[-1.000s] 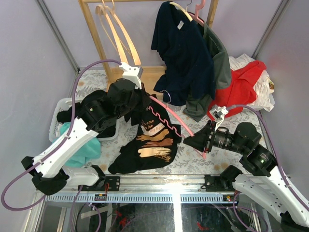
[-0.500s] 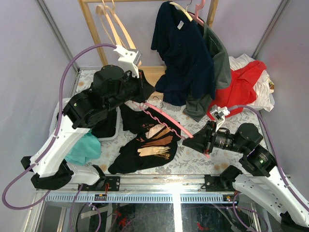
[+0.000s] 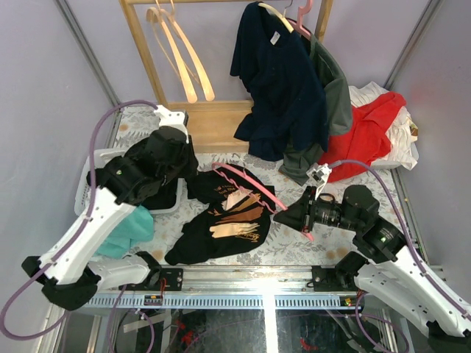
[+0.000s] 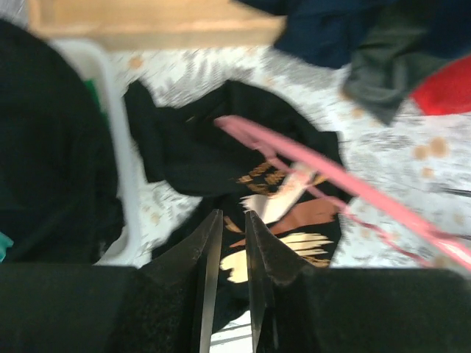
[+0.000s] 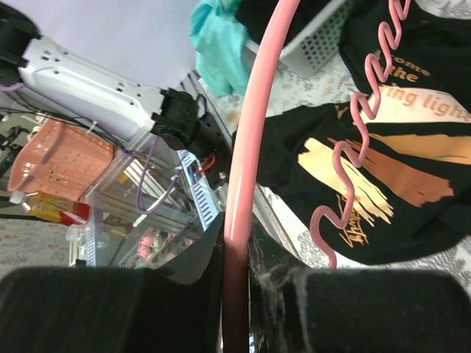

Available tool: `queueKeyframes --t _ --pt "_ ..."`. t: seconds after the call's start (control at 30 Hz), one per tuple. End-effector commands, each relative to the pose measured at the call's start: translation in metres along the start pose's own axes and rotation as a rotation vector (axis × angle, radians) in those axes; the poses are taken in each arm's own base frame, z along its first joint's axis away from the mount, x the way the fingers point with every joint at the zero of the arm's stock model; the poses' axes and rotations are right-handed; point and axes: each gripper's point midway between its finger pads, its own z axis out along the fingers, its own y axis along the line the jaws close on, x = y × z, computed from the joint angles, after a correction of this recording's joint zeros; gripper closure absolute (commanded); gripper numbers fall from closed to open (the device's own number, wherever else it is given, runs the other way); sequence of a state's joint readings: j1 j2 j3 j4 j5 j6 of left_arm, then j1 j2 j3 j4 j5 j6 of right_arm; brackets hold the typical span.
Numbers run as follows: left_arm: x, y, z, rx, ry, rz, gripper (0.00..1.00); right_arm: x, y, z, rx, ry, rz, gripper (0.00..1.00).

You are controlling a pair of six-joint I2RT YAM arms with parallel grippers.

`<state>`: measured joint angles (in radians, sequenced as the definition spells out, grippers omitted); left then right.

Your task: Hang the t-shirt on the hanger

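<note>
Between the right fingers (image 5: pixel 200 259), clamped shut, runs a pink hanger (image 5: pixel 246 147), reaching ahead across the one black t-shirt (image 3: pixel 221 220) crumpled on the tabletop (image 3: pixel 294 246). Above it hover the left fingers (image 4: pixel 209 287), slightly parted, empty. Beyond: two pale hangers (image 3: pixel 179 70), one navy shirt (image 3: pixel 280 81), one red garment (image 3: pixel 368 132).

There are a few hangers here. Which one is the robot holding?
The pink hanger with the wavy bar: the right gripper has its jaws closed on one end, above the black t-shirt. The cream hangers hang on the wooden rack.
</note>
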<state>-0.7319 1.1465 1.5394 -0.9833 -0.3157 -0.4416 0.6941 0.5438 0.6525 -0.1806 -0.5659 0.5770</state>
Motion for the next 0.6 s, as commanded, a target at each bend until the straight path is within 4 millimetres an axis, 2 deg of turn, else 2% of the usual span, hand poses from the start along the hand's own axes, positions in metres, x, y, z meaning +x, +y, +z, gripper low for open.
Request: queueKeyframes --t 0.0,0.1,0.13,0.2,0.3,0.4,0.47,0.57 --pt "0.037 0.037 0.04 -0.117 0.093 -0.075 0.81 -0.042 0.013 -0.017 0.065 -0.104 -0.143 1.0" --pt "0.047 0.029 0.064 -0.053 0.131 -0.111 0.79 -0.045 0.013 -0.026 0.106 -0.096 -0.172 1.0" --pt "0.042 0.018 0.067 -0.002 0.117 -0.122 0.79 -0.046 0.018 -0.027 0.089 -0.098 -0.176 1.0" --pt "0.024 -0.015 0.062 0.174 0.079 -0.131 0.71 -0.045 0.027 -0.029 0.047 -0.09 -0.174 1.0" --pt "-0.011 -0.057 0.034 0.42 -0.033 -0.047 0.63 -0.044 0.033 -0.032 0.03 -0.079 -0.173 1.0" --pt "-0.032 -0.055 0.002 0.451 -0.146 0.063 0.6 -0.042 0.039 -0.035 0.017 -0.051 -0.151 1.0" --pt "-0.034 -0.056 -0.019 0.5 -0.201 0.124 0.54 -0.04 0.047 -0.038 -0.007 -0.028 -0.131 1.0" --pt "-0.016 -0.064 -0.043 0.62 -0.192 0.212 0.5 -0.038 0.064 -0.043 -0.062 0.007 -0.091 1.0"
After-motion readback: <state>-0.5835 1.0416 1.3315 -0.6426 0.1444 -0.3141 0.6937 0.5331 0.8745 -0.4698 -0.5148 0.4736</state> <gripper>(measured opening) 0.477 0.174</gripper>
